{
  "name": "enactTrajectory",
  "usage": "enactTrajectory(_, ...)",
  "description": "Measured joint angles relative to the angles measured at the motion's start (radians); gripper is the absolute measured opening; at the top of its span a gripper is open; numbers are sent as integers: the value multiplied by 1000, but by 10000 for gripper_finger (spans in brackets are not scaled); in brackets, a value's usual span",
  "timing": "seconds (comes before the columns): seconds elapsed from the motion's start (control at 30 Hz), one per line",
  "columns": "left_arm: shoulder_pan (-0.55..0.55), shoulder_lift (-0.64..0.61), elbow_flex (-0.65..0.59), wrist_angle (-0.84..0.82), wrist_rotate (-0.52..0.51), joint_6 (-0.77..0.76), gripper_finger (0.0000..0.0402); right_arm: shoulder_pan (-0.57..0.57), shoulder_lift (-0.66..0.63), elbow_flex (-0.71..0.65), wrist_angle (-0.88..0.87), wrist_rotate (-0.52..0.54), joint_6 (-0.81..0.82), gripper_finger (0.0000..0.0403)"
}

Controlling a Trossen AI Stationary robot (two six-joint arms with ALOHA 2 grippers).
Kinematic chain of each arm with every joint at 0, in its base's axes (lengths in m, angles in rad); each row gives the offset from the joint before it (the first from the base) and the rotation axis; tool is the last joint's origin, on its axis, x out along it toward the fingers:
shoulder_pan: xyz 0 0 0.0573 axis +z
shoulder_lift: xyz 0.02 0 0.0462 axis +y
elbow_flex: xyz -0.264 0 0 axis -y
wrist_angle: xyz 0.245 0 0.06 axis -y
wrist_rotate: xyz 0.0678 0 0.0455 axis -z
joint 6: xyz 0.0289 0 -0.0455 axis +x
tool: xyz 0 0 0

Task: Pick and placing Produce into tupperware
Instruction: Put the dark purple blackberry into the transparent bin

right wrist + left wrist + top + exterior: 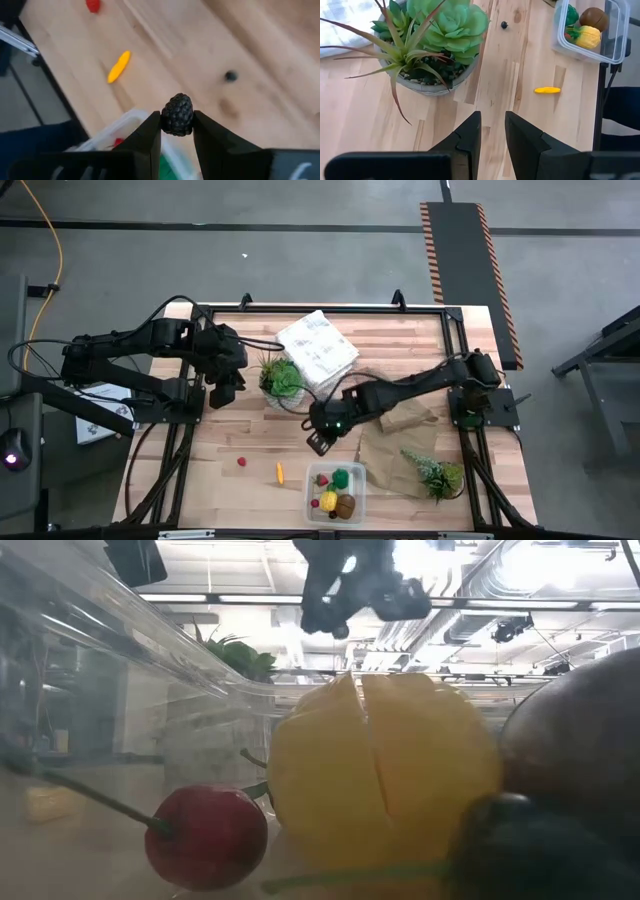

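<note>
The clear tupperware [335, 492] stands near the table's near edge and holds a yellow grooved vegetable, a green broccoli piece [342, 477], a brown kiwi ball [347, 505] and a red berry [205, 835]. A red berry [241, 462], an orange stick [280, 472] and a tiny dark ball [230, 76] lie on the wood. My right gripper [320, 437] hovers just beyond the box's far left corner, shut on a dark bumpy berry [177, 115]. My left gripper [492, 135] waits, narrowly open, left of the potted succulent [280, 377]. My right gripper pinches the dark bumpy berry by its two sides [165, 119] between its fingertips [150, 135]. The fingers point down from above. The berry is lifted clear of the table, above the tupperware's rim [117, 127].
A folded white cloth [318, 347] lies at the far side, with the succulent pot beside it. Crumpled brown paper [400, 442] and a second small plant [437, 473] sit right of the box. Bare wood stretches left of the box around the loose pieces.
</note>
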Motion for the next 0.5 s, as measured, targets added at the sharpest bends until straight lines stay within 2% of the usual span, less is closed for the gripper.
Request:
enactTrajectory(0.23,0,0,0,-21,0,0,76,100,0,0,34,0,239,79)
enactTrajectory(0.5,0,0,0,-22,0,0,76,192,0,0,150,39,395,78)
